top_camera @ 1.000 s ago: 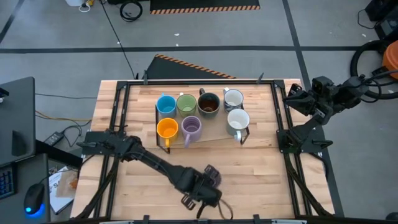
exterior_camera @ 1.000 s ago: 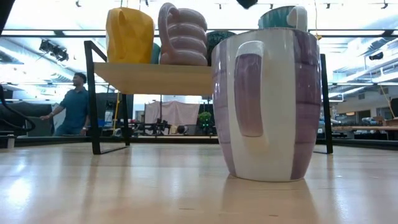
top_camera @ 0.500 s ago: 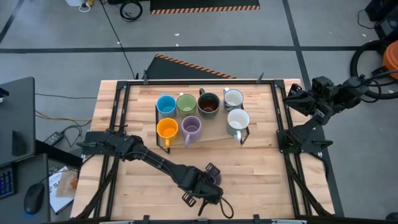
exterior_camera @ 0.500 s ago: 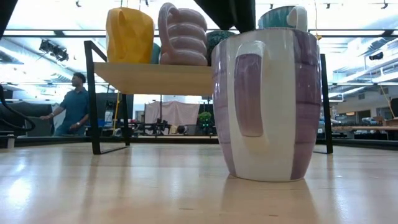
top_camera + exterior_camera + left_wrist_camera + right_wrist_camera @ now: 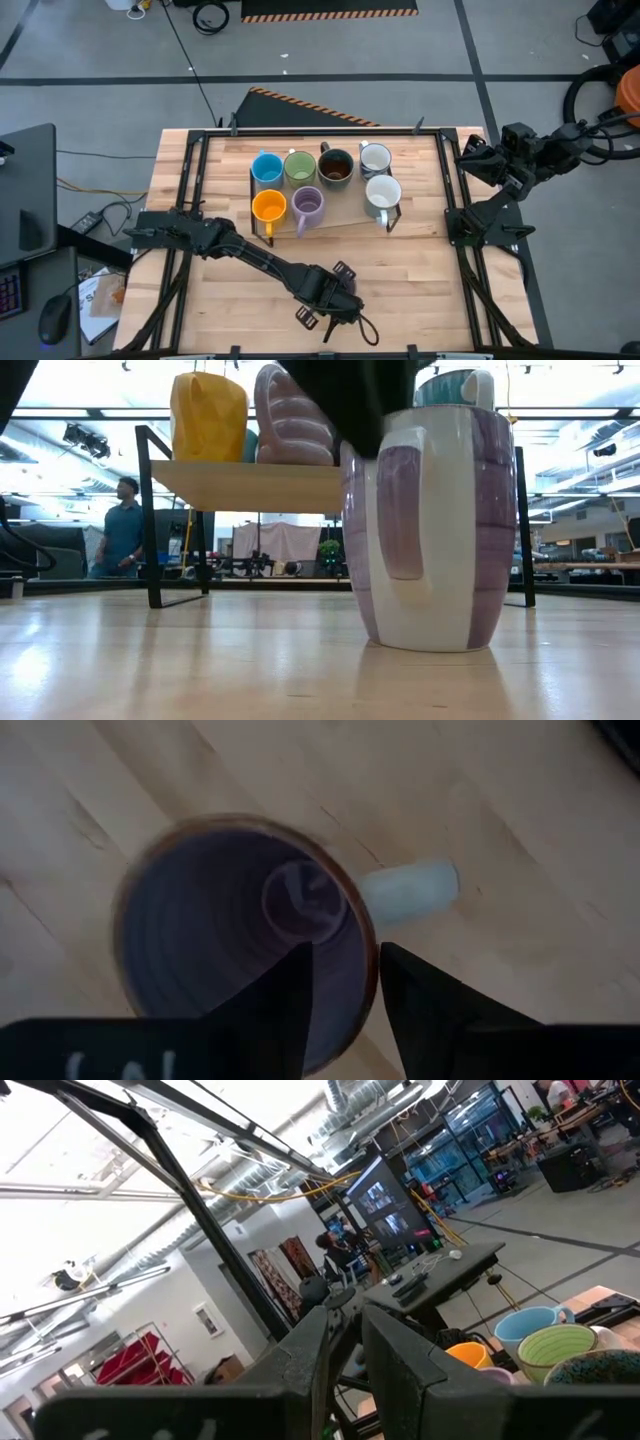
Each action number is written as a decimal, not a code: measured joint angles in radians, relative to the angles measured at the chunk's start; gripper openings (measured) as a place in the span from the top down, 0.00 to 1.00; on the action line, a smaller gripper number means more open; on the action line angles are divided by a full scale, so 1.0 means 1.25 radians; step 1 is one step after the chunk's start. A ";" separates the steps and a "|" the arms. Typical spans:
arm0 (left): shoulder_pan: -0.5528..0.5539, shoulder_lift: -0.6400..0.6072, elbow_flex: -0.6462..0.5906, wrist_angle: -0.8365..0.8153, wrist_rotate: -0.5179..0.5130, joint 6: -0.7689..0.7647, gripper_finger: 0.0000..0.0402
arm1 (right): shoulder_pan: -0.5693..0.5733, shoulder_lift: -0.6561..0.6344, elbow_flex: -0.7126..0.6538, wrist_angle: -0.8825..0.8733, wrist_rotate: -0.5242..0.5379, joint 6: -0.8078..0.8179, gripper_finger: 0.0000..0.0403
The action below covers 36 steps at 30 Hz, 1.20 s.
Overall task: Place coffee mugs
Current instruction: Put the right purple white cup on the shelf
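1. Wooden table [image 5: 420,290] carries your rack [image 5: 330,215] at the far middle, holding seven mugs.
2. Purple-striped mug [image 5: 430,530] stands alone near the front edge.
3. Left gripper [image 5: 345,990] straddles its rim, fingers spread; close off-centre and you'll tip it.
4. Right gripper [image 5: 342,1355] waits far right, slightly open.
5. No readable writing.

Overhead, one camera looks straight down on my whole table [image 5: 400,275] and both my arms. Down at tabletop level, another looks level across the wood, very close to the striped purple mug [image 5: 430,530], with the shelf [image 5: 250,485] and room behind. My left wrist camera stares down into that same mug [image 5: 245,935] from close above. My right wrist camera faces out into the room, catching the shelf's mugs at its edge.
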 joint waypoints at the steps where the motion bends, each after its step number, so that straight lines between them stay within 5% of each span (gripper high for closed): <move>1: 0.003 0.000 0.000 0.007 0.002 0.000 0.69 | 0.000 0.000 0.000 0.000 0.000 0.000 0.82; 21: 0.022 0.036 0.001 0.018 0.051 0.017 0.70 | 0.000 0.000 0.000 0.005 0.000 0.000 0.82; 32: 0.049 0.041 0.001 0.036 0.080 -0.056 0.94 | 0.000 0.000 0.000 0.004 0.000 -0.001 0.82; 36: 0.067 0.039 0.030 0.026 0.080 -0.108 0.94 | 0.000 0.000 0.000 0.004 0.000 0.000 0.82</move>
